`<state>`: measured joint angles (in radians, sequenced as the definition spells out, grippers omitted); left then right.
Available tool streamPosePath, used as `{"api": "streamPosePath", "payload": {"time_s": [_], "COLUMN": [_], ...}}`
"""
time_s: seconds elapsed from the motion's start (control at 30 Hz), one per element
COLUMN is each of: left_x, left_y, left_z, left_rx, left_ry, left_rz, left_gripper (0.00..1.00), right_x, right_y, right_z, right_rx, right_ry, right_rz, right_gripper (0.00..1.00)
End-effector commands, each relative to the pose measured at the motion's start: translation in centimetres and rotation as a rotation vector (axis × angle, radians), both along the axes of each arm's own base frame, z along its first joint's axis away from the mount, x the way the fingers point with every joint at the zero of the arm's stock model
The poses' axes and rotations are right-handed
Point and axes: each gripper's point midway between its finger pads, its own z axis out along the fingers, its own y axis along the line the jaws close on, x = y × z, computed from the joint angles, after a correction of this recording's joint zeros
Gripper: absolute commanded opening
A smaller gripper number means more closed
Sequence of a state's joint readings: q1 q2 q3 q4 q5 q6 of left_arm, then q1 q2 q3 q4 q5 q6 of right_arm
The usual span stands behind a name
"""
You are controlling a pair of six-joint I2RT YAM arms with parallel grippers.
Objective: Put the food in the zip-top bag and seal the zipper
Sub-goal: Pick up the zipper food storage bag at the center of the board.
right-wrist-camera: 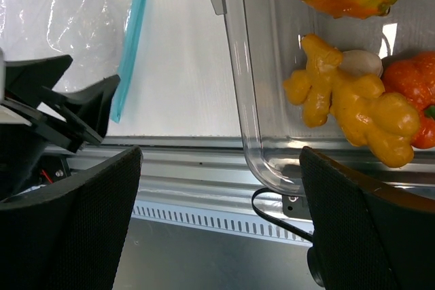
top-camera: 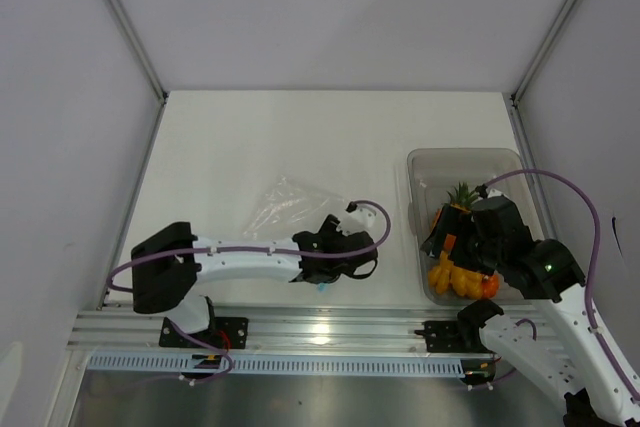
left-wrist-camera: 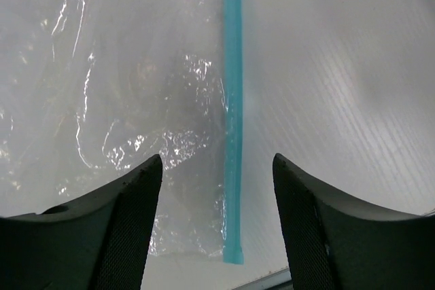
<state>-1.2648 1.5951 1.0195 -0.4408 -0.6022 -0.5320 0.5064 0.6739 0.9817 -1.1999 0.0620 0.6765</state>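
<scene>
The clear zip-top bag (top-camera: 288,205) lies flat on the white table, and its teal zipper (left-wrist-camera: 232,100) runs along the right edge. My left gripper (left-wrist-camera: 216,161) is open and empty just above the bag's near corner, with the zipper's end between its fingers. The food sits in the grey bin (top-camera: 465,159): a pineapple (top-camera: 460,197), lumpy orange pieces (right-wrist-camera: 353,103) and a red-orange one (right-wrist-camera: 411,83). My right gripper (right-wrist-camera: 221,154) is open and empty above the bin's near-left corner. In the top view the left gripper (top-camera: 332,265) covers the bag's near edge.
The bin's clear wall (right-wrist-camera: 234,66) stands between my right gripper and the bag (right-wrist-camera: 68,11). A metal rail (top-camera: 320,332) runs along the table's near edge. A small white piece (right-wrist-camera: 361,63) lies among the food. Side walls close the table in.
</scene>
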Motion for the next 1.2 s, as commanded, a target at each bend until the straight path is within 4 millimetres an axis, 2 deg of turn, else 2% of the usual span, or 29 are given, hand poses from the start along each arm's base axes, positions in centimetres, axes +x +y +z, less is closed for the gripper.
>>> {"api": "streamPosePath", "payload": {"time_s": [0.0,0.03,0.07,0.1,0.13,0.17,0.2,0.23,0.43,0.53,0.7,0.87,1.17], "left_x": [-1.7,-1.7,-2.5,-2.6,-2.5,-2.4,-2.2,-2.1,-1.4,-1.0,-0.7,-0.2,0.6], "left_y": [0.8,1.0,0.7,0.2,0.6,-0.3,0.0,0.3,0.4,0.4,0.4,1.2,1.5], "left_z": [-0.9,-0.5,-0.8,-1.5,-1.8,-1.4,-1.8,-2.7,-2.5,-2.8,-3.5,-4.3,-4.4], "left_rx": [0.078,0.117,0.133,0.166,0.205,0.203,0.234,0.274,0.295,0.324,0.346,0.364,0.372], "left_ry": [-0.032,-0.069,-0.078,-0.083,-0.093,-0.106,-0.116,-0.123,-0.178,-0.186,-0.185,-0.176,-0.189], "left_rz": [0.008,0.019,0.008,0.008,0.026,0.033,0.045,0.055,0.065,0.073,0.065,0.075,0.088], "left_gripper": [0.69,0.71,0.75,0.75,0.75,0.75,0.75,0.74,0.66,0.57,0.54,0.5,0.43], "right_x": [0.4,0.4,0.4,0.4,0.4,0.3,0.2,0.2,-0.1,-0.2,-0.3,-0.3,-0.1], "right_y": [0.4,0.4,0.5,0.5,0.5,0.5,0.4,0.3,-0.2,-0.2,-0.2,-0.2,0.1], "right_z": [0.8,0.6,0.6,0.6,0.7,0.8,0.9,1.2,1.7,1.6,1.6,1.7,1.7], "right_rx": [0.02,0.021,0.023,0.022,0.026,0.028,0.027,0.028,0.019,0.024,0.024,0.03,0.043], "right_ry": [-0.034,-0.031,-0.031,-0.03,-0.033,-0.036,-0.038,-0.048,-0.066,-0.062,-0.062,-0.064,-0.063], "right_rz": [0.018,0.018,0.019,0.021,0.023,0.023,0.022,0.02,0.012,0.013,0.013,0.011,0.011], "right_gripper": [0.99,0.99,1.0,0.99,0.99,0.99,0.99,0.99,0.99,0.99,0.99,0.99,0.99]}}
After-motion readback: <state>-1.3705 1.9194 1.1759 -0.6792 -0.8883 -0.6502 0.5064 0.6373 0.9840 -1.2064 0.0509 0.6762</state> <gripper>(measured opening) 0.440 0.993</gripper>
